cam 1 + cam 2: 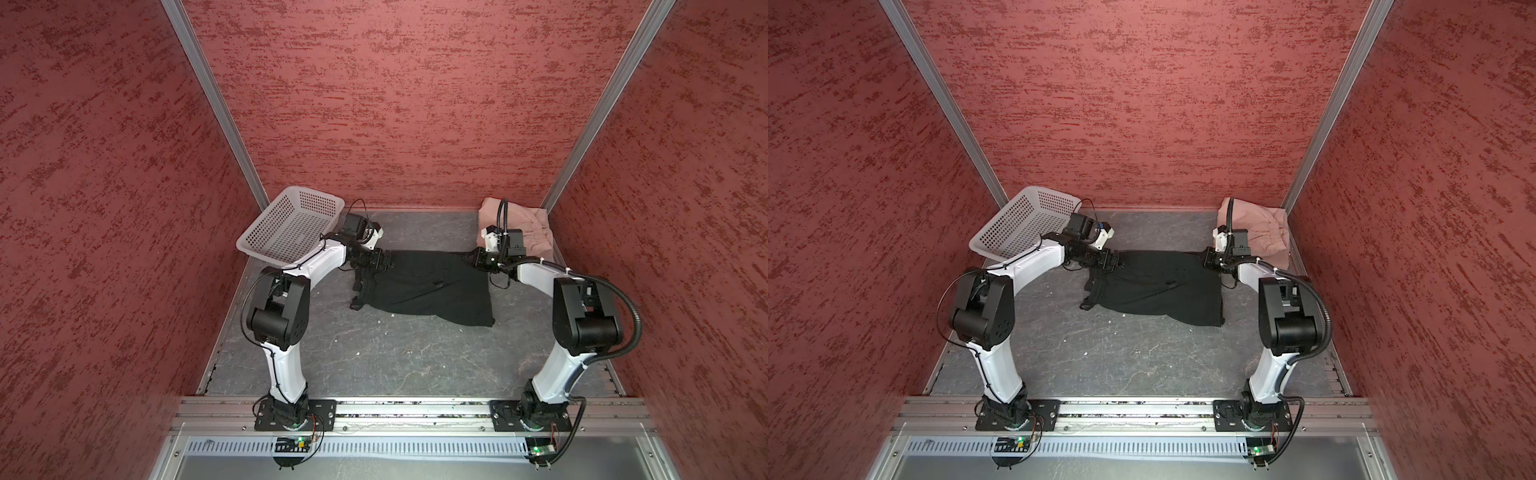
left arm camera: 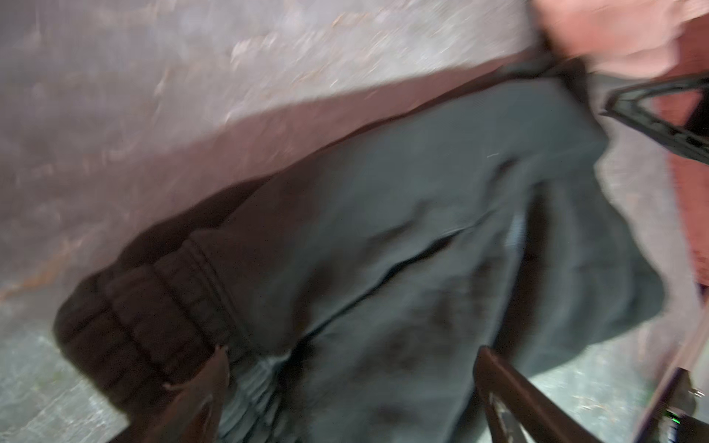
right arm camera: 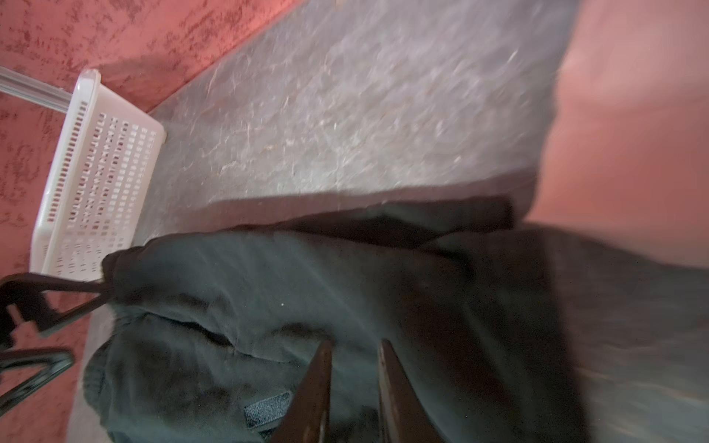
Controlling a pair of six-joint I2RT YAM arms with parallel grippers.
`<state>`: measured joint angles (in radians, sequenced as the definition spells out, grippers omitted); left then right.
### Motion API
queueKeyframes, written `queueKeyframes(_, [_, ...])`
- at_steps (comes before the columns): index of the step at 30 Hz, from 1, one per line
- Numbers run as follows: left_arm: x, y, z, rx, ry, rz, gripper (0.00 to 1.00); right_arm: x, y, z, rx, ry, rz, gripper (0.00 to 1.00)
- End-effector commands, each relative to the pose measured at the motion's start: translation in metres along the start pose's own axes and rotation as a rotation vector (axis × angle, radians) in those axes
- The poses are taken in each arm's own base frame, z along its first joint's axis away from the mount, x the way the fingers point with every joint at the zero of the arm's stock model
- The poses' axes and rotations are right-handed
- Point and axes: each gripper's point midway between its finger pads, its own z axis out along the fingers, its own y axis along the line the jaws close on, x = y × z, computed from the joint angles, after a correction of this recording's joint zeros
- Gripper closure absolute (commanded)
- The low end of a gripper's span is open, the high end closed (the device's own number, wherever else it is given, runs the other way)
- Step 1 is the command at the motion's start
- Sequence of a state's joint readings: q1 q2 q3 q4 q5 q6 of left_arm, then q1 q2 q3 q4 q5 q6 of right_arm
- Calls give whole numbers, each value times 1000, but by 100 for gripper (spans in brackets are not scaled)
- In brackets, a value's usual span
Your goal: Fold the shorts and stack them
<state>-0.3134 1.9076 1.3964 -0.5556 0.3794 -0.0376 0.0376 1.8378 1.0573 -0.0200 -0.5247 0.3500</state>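
Note:
The black shorts (image 1: pixel 428 291) (image 1: pixel 1163 286) lie spread flat mid-table, with the gathered waistband on the left. My left gripper (image 1: pixel 384 262) (image 2: pixel 353 368) is low over the far end of that waistband. It is wide open, and the dark cloth (image 2: pixel 383 230) lies below its fingers. My right gripper (image 1: pixel 473 255) (image 3: pixel 355 351) is at the shorts' far right corner. Its jaws stand only narrowly apart over the black fabric (image 3: pixel 268 287), and no fold shows between them. The pink shorts (image 1: pixel 532 232) (image 1: pixel 1266 228) (image 3: pixel 633 134) lie folded in the back right corner.
A white perforated basket (image 1: pixel 291 224) (image 1: pixel 1025 220) (image 3: pixel 96 172) leans tilted in the back left corner, just behind my left wrist. Red walls close in three sides. The grey table (image 1: pixel 395 353) stretches from the black shorts to the front rail.

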Motion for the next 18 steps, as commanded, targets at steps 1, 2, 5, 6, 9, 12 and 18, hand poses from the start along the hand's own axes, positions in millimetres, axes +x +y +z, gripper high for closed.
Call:
queueKeyframes(1, [9, 17, 8, -38, 3, -25, 1, 4, -7, 13, -33, -3, 49, 77])
queueKeyframes(2, [12, 17, 9, -37, 2, -26, 1, 10, -14, 16, -16, 15, 71, 77])
queueKeyframes(5, [25, 29, 17, -48, 11, -53, 1, 26, -39, 23, 63, 50, 140, 78])
queueKeyframes(6, [30, 35, 19, -52, 18, -72, 1, 30, -48, 23, 87, 55, 168, 78])
queueKeyframes(9, [40, 52, 22, -62, 24, -135, 1, 34, -65, 17, 119, 49, 218, 78])
queueKeyframes(12, [37, 52, 11, -22, 4, -169, 0, 24, -63, 7, 115, 25, 204, 74])
queueKeyframes(18, [-9, 8, -74, -31, -109, -124, 1, -8, 13, -36, 12, -29, 35, 61])
